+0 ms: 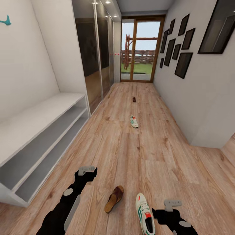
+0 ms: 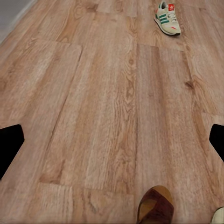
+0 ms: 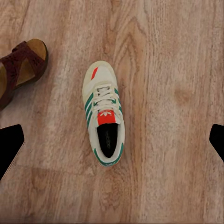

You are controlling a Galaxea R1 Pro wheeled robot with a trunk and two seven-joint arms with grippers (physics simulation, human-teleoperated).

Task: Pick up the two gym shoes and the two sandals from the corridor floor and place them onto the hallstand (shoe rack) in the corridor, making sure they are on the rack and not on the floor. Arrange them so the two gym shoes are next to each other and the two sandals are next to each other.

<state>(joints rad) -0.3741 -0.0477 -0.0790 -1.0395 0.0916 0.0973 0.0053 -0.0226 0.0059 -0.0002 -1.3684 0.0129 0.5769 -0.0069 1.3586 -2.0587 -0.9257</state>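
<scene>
**Four shoes on the corridor floor, both tools empty above the near pair**

The corridor floor (image 1: 137, 153) runs open and wide to the glass door (image 1: 140, 49) at the far end. The hallstand (image 1: 42, 130) lines the left wall, its flat top and two shelf tiers bare; the right wall (image 1: 195, 98) carries dark picture frames (image 1: 178, 45).

The left tool (image 1: 87, 169) hangs over bare planks, its fingers spread wide and holding nothing, with the near sandal (image 1: 114, 199) just beside it toward the robot. The right tool (image 1: 172, 204) hovers with fingers also wide apart and empty; in the right wrist view the near gym shoe (image 3: 104, 119) lies between its fingertips, below and untouched, the sandal near it but apart.

Well down the corridor lies the far gym shoe (image 1: 133, 121), and further still the far sandal (image 1: 134, 99).
</scene>
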